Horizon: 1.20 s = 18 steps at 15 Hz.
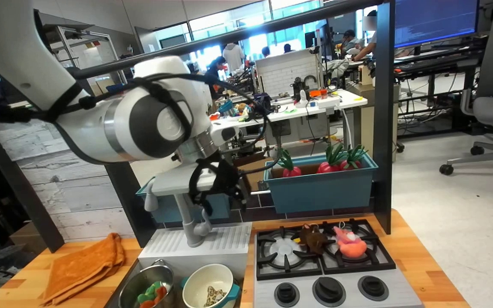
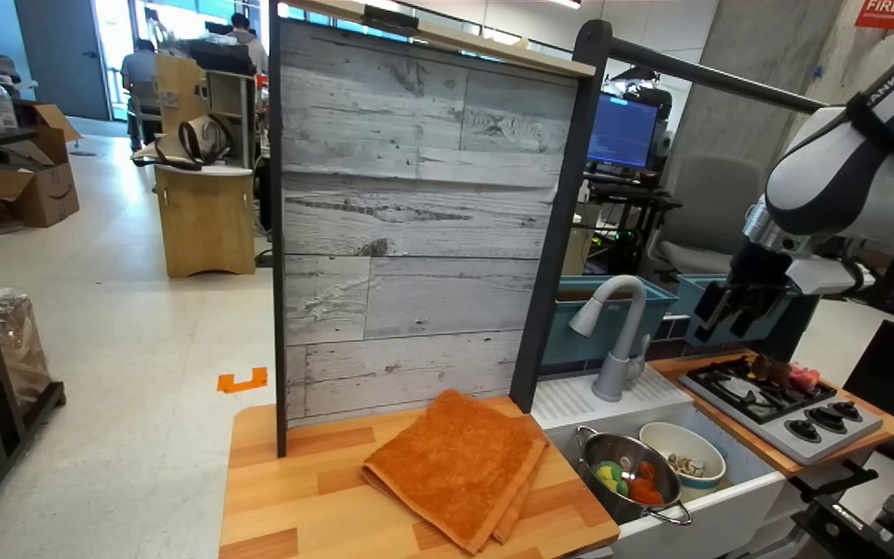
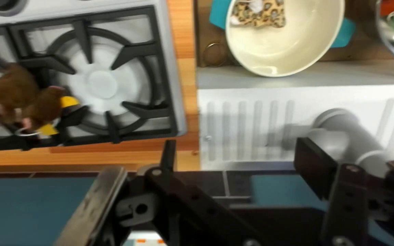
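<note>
My gripper [image 3: 237,152] stands open in the wrist view, its fingers well apart with nothing between them. In both exterior views it hangs in the air at the back of the toy kitchen, above the counter. The grey faucet [image 3: 364,133] appears close to the right-hand finger in the wrist view; whether they touch I cannot tell. A brown plush toy [image 1: 313,239] and a pink plush toy [image 1: 351,244] lie on the black stove grate [image 1: 287,265]. A leopard-print toy [image 3: 258,13] rests inside the cream pot [image 3: 296,44] with teal handles.
A steel pot [image 2: 618,458] with green, yellow and orange items shares the sink with the cream pot. An orange towel [image 2: 455,466] lies on the wooden counter. Behind the stove hangs a teal planter [image 1: 321,192] with red radishes [image 1: 328,167]. Dark posts [image 1: 384,128] frame the kitchen.
</note>
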### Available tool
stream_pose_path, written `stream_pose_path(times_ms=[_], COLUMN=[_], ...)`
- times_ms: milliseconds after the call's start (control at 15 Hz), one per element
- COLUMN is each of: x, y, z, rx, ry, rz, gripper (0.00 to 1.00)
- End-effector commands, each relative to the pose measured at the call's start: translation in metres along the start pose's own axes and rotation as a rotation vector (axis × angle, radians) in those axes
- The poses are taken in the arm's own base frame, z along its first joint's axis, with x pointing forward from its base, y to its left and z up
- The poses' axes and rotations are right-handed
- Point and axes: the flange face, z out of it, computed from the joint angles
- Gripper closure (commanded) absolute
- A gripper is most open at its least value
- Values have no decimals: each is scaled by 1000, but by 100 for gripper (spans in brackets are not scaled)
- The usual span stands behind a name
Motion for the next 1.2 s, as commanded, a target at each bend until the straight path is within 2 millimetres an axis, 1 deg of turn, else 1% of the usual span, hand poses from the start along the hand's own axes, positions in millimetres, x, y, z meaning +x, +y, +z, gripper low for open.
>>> stream_pose_path(times_ms=[0,67,133,200,333,400,467,533,667,800,1000,1133], x=[12,11,7,7,2,1,-10,-10,-7,-4,2,6], y=[73,98,116,138,164,171,167,173,174,168,152,148], z=[-29,-27,-27,-21,-14,-5,-19,-13,-3,5,19,29], rx=[-139,-179,-220,-265,-331,-343,-285,-300,-302,-284,-276,-286], ry=[5,-19,-31,-43,-108,-139,-101,-119,-109,-100,-80,-55], rz=[147,186,224,258,335,361,327,348,344,323,281,254], gripper=[0,0,0,0,0,0,0,0,0,0,0,0])
